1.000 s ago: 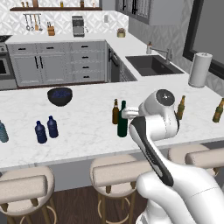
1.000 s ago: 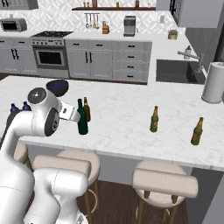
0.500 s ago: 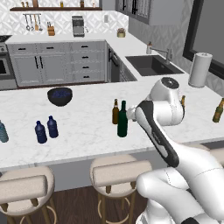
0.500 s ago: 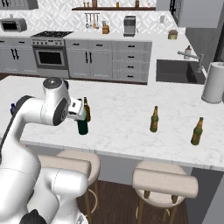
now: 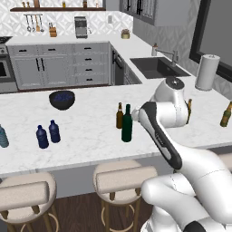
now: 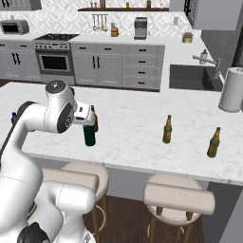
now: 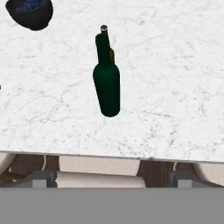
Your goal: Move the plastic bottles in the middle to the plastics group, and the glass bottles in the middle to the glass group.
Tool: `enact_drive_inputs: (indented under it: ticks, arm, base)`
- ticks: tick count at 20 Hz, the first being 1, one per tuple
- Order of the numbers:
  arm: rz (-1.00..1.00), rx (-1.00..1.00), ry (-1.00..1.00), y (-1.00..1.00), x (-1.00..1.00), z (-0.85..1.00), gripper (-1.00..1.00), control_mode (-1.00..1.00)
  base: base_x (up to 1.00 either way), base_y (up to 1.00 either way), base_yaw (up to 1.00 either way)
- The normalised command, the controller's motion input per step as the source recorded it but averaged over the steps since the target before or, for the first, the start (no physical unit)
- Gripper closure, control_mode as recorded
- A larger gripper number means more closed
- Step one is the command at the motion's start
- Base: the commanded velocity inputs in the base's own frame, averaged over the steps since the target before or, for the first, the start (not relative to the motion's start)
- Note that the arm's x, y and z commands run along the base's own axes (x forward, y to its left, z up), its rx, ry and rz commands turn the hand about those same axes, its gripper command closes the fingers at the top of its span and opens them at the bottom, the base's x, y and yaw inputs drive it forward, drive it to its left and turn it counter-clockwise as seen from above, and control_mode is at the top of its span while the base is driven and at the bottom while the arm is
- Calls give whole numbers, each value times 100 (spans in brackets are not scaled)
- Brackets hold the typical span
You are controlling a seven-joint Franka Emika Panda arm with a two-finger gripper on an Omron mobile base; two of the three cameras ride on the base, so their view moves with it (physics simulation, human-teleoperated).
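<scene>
The tall dark green bottle (image 5: 127, 125) and the slimmer brown bottle (image 5: 119, 115) stand upright close together in the middle of the white marble counter (image 5: 86, 136). In the hand view the green bottle (image 7: 107, 89) is straight ahead and the brown bottle (image 7: 112, 53) peeks out behind its neck. My gripper (image 7: 111, 180) is open, empty, and hangs above the counter's front edge, short of the green bottle (image 6: 89, 135). Two dark blue bottles (image 5: 48, 134) stand side by side at the left near a pale teal bottle (image 5: 2, 136). At the right stand two slim beer bottles (image 6: 167, 129) (image 6: 213, 142).
A dark blue bowl (image 5: 62, 99) sits behind the blue bottles. A white paper-towel roll (image 5: 206, 72) stands at the far right beside the sink (image 5: 156, 67). Padded stools (image 5: 120, 179) line the counter's front edge below my hand.
My arm has swung its hand round toward the green and brown bottles. The jaws have stayed open. No bottle has moved.
</scene>
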Motion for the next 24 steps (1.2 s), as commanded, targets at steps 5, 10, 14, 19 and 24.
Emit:
enact_drive_inputs:
  ticks: [5, 10, 14, 19, 24]
  arm:
    - [0, -8, -1, 10, 29, 0, -100, -100]
    - [0, -1, 1, 1, 35, 0, -100, -100]
    - [0, 0, 0, 2, 19, -7, -100, -100]
    - [1, 0, 0, 7, 8, -14, -100, -100]
    - [5, 0, -3, 6, 7, -13, -100, -100]
  base:
    - [0, 0, 0]
    - [0, 0, 0]
    - [0, 0, 0]
    - [0, 0, 0]
    - [0, 0, 0]
